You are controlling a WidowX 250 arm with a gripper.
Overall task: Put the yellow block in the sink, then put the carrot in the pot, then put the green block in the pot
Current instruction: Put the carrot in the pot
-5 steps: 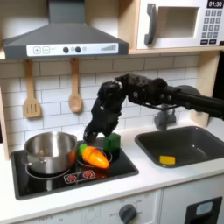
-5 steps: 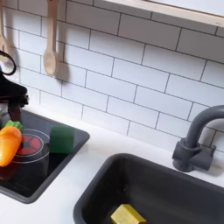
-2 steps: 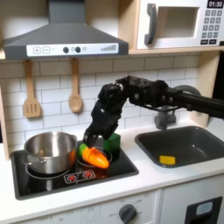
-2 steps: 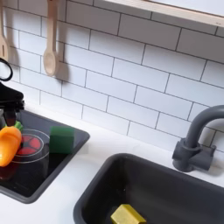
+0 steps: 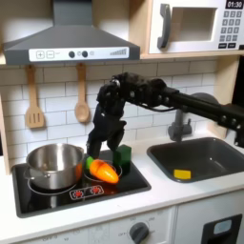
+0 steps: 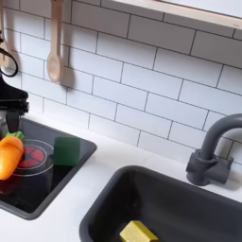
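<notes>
Toy stovetop (image 5: 57,198) under bent arm, fingers (image 5: 95,149) pointing down above carrot (image 5: 101,172), spread unclear.

"01:30" on the microwave display (image 5: 233,5).

White toy kitchen counter (image 5: 143,195) carries a black two-burner hob (image 5: 57,195) and a recessed dark grey rectangular sink (image 5: 205,152). On the hob: shiny silver pot (image 5: 52,164) at 9 o'clock, orange carrot (image 5: 101,172) centre, dark green cube (image 6: 66,150) at 2 o'clock.
</notes>
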